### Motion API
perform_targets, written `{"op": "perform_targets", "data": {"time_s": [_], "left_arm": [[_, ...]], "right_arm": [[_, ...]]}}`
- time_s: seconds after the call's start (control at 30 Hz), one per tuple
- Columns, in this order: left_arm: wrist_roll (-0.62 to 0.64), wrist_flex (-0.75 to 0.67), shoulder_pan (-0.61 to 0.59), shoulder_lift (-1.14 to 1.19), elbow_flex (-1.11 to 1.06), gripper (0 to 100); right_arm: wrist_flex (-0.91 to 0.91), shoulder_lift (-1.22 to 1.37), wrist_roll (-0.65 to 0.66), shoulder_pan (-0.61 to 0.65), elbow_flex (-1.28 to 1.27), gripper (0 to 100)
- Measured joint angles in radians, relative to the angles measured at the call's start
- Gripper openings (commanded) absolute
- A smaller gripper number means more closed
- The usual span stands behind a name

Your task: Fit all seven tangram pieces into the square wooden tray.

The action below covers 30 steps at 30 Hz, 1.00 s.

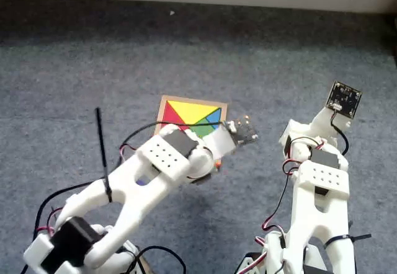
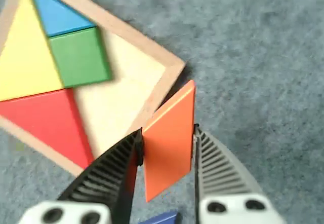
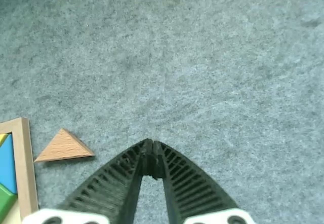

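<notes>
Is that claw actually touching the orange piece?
Touching. The left wrist view shows the left gripper clamped on the orange piece, pressing both its edges.

Soft, even light covers the carpet [image 1: 74, 69], with a dark shadow beside one corner of the tray [image 2: 167, 87].

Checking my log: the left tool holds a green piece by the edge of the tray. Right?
No. The left tool holds an orange piece, not a green one, by the edge of the tray; the left wrist view shows it.
</notes>
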<state>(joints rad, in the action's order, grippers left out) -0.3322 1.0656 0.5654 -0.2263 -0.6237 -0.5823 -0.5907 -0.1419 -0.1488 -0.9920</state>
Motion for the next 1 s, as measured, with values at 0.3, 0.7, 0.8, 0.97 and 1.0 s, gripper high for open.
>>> {"op": "perform_targets", "data": {"time_s": [0.3, 0.7, 0.8, 0.97, 1.0], "left_arm": [[-0.014, -0.087, -0.21, -0.023, -0.002, 1], [-0.071, -0.222, -0.247, 0.129, -0.002, 1], [-0.072, -0.229, -0.242, 0.129, -0.002, 1], [-0.071, -0.255, -0.244, 0.13, -0.002, 1], [-0.068, -0.258, -0.244, 0.13, -0.002, 1]], "right_arm": [[0.0, 0.0, 0.0, 0.0, 0.0, 1.3], [0.0, 0.0, 0.0, 0.0, 0.0, 1.3], [0.0, 0.0, 0.0, 0.0, 0.0, 1.3], [0.0, 0.0, 0.0, 0.0, 0.0, 1.3], [0.0, 0.0, 0.0, 0.0, 0.0, 1.3]]}}
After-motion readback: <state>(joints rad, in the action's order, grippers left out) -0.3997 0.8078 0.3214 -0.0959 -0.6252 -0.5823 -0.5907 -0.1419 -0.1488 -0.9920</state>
